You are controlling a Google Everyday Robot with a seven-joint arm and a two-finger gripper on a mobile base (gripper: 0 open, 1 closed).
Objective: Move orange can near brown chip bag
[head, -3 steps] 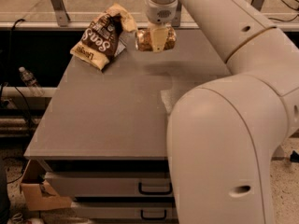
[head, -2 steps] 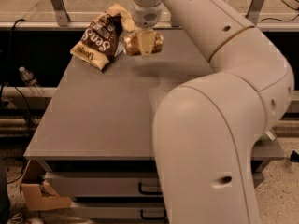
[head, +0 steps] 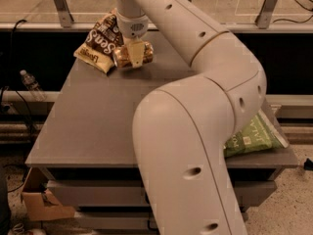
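Gripper [head: 133, 58] is at the far-left part of the worktop [head: 98, 126], close to the far edge, clenched on the orange can [head: 121, 58]. The can sits crosswise between the fingers with its long axis roughly parallel to the far edge, and both ends stick out past the gripper. I can't tell from this angle whether its underside is touching the worktop or just above it.

The brown chip bag [head: 99, 42] lies flat at the far-left corner, its long axis angled from the far edge down toward the left edge. From the gripper, the bag is toward the left edge and slightly farther back. The can's left end is just beside the bag's near-right edge, possibly touching. It's too tight to call.

My read is that placement is basically there, since the can is already near the bag. What's left is to set it down and release. The risk is that the can, lying on its side, rolls toward the near edge once it's released, or nudges the bag.

The green chip bag [head: 252, 136] is at the near-right corner, well apart, so it's not a factor.
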